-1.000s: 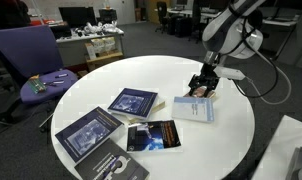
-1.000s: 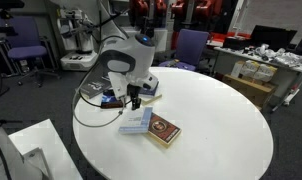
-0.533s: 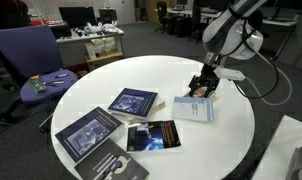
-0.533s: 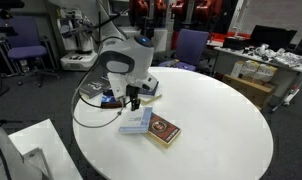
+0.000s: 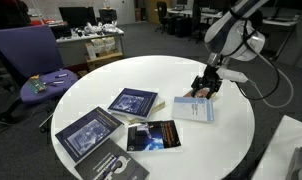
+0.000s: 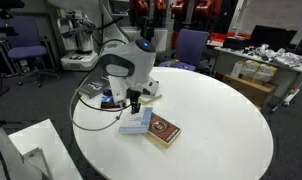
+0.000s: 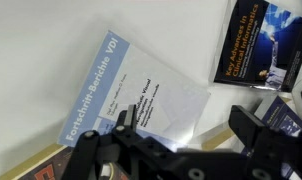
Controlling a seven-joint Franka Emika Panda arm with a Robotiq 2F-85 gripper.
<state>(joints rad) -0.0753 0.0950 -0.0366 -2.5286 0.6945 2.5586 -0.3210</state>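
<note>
Pale-blue book (image 5: pixel 194 108) lay flat on the round white tabletop (image 5: pixel 231 140), directly under your pincer (image 5: pixel 203 92). In the wrist view the book (image 7: pixel 141 95) filled the middle of the picture, its blue spine strip running aslant and its white cover catching a glare. You had the pincer open wide, with one jaw to each side of the book's near end and nothing between them. In both exterior views the fingertips hung well above the cover, not touching it.

Judging by that, no grip had been made. The book had not been lifted or tilted, so closing on it and any carrying were left to do.

Just beside the book, on the side away from your arm, lay a red-brown book (image 5: pixel 151 136). It showed as a reddish cover (image 6: pixel 163 131) in an exterior view, and whether the two touched could not be read. A tan edge peeped out from beneath the pale-blue book near the pincer, but too little of it showed to name.

Farther from the pincer, a dark-blue book (image 5: pixel 132 101) lay well apart from the pale one. Beyond it were a larger dark book (image 5: pixel 89 133) and a grey one (image 5: pixel 119 167), close to the tabletop's rim. A purple chair (image 5: pixel 31 55) stood off the tabletop, far from the pincer.
</note>
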